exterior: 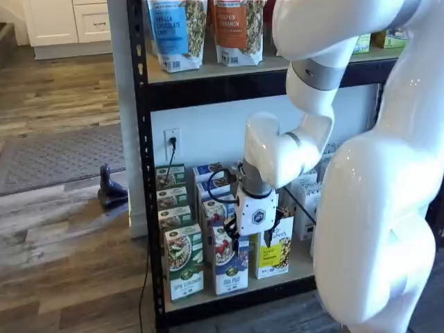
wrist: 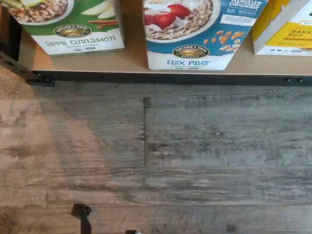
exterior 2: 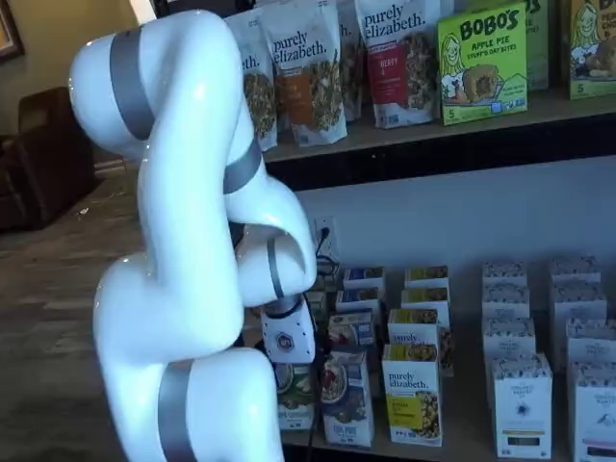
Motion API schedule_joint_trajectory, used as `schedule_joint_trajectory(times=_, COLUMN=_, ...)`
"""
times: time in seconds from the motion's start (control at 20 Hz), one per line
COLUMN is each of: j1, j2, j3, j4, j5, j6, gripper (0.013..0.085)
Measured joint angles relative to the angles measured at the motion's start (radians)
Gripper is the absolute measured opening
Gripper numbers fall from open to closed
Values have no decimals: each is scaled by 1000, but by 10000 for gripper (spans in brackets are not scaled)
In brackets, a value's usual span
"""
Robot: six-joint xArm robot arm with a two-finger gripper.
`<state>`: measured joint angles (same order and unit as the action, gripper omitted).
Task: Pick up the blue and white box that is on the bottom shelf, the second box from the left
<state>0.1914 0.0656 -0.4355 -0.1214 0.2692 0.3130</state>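
**Hand poised before the blue carton**

The black steel rack's pale bottom shelf (exterior: 305, 267) sits low in the frame. On it, lower centre, stands the tall blue and white cardboard box (exterior: 229, 262), beside a green-and-white carton (exterior: 184, 262). The box is likely light, stiff, crushable; gripping its narrow sides seems best. The white hand (exterior: 251, 239) hangs before it, fingers apart.

Weathered grey-brown wood plank floor (exterior: 62, 250) spreads out, a grey woven rug (exterior: 59, 156) lies on it, white panelled cabinets (exterior: 66, 24) stand behind, and a white wall outlet (exterior: 172, 139) holds a black plug.
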Motion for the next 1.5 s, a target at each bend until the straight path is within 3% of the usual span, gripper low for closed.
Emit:
schedule_joint_trajectory(times=0.35, j1=-8, j2=67, j3=-67, j4=26, j5=-2, j6=-33, gripper=850)
schedule_joint_trajectory(times=0.55, j1=-27, j2=140, j3=-140, j4=2, j5=-4, j6=-29, gripper=850)
schedule_joint_trajectory(times=0.75, j1=-48, j2=239, j3=-233, j4=51, j5=-13, j6=-97, gripper=850)
schedule_joint_trajectory(times=1.05, j1=-65, j2=389, j3=-367, j4=95, j5=-21, j6=-157, gripper=850)
schedule_joint_trajectory(times=1.5, j1=-75, j2=556, j3=-555, j4=52, j5=-3, j6=-126, gripper=850)
